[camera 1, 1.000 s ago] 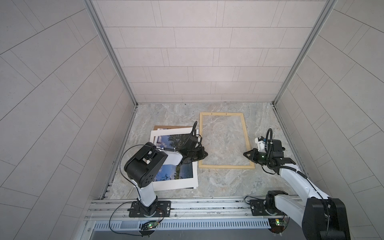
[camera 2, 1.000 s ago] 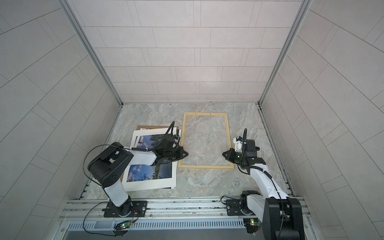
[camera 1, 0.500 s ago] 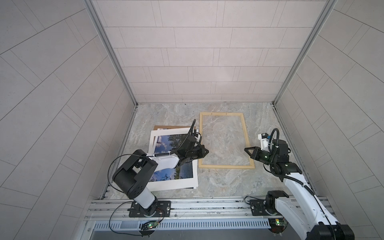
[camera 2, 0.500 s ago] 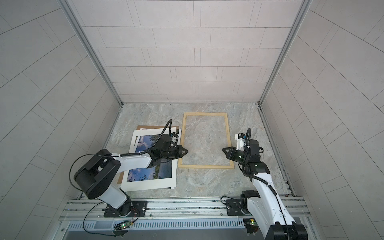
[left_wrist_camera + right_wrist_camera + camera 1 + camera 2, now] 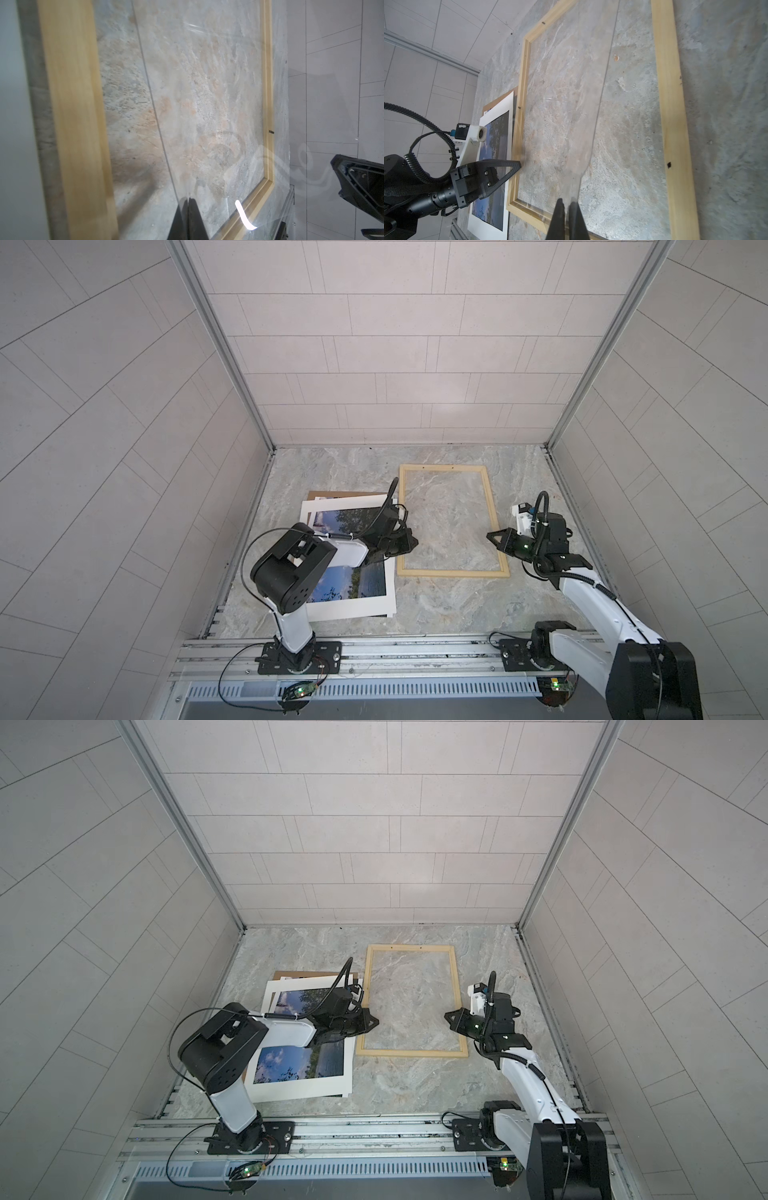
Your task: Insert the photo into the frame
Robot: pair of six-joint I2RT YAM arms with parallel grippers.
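Two failures look likely from here. On the grey marbled counter (image 5: 457,605), the large rectangular pale-wood frame (image 5: 453,573) lies flat, with its stepped inner lip apparently facing up. The large rectangular print of sky, trees and water with a white border, the photo (image 5: 353,580), lies picture-up outside the frame. It sits just beside the frame's long bar on the left arm's side and partly under that arm. Put in as it lies, it would probably face the wrong way. That arm's elbow or cable could also drag it across the plain brown backing board (image 5: 332,494), which peeks out at the photo's far end.

A thin clear pane (image 5: 207,93) hangs over the frame's opening. The black left end effector (image 5: 518,164) and black right end effector (image 5: 566,201) are each pressed together, seemingly pinching opposite edges of it. Uneven motion between the arms could bow the pane, pull it out of a pinch, or drop it askew on the lip. The photo would then not seat.

The frame's long axis runs away from the robot. The photo's long axis is nearly parallel to the frame's long bars, slightly skewed. Its sky lies on the side away from the frame, its trees and water on the nearer side.
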